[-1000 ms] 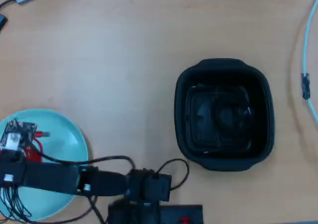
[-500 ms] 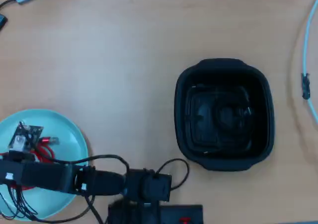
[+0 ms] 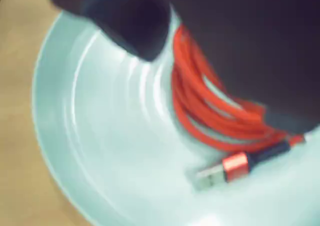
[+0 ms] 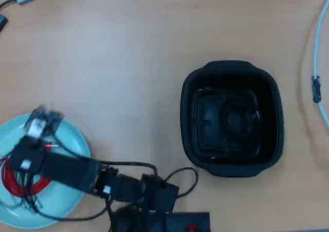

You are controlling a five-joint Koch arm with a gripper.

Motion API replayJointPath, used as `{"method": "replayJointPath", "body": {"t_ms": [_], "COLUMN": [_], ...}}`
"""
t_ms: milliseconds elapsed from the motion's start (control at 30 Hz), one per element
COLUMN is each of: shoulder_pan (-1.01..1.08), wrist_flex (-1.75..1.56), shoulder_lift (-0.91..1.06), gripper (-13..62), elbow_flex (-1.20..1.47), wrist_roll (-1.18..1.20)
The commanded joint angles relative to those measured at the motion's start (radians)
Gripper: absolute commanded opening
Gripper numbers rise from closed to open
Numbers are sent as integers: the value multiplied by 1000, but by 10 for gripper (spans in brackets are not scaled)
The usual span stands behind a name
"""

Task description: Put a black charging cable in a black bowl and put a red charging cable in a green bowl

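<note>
Red cable lies in green bowl at desk's lower-left corner; tool state unclear; black bowl seems empty.

No readable text, labels, brands, numbers or signs in either view. Wrist view blurred. Overhead view: a small red mark on the arm's black base at the bottom edge, too small and soft to read.
</note>
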Motion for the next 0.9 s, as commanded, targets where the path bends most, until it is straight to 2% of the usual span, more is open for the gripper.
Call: {"method": "replayJointPath", "body": {"t_ms": [0, 100, 167, 400, 533, 700, 867], "shoulder_pan": [121, 302, 460, 833, 974, 1072, 1115], "wrist_flex": [78, 49, -2, -43, -101, -370, -614], "shoulder_lift": [101, 109, 106, 44, 20, 60, 305], "gripper": [156, 82, 59, 60, 59, 59, 61], "elbow_flex": [-78, -92, -107, -58, 3, 311, 658], "wrist_roll": [-156, -403, -500, -703, -816, -841, -828]}}
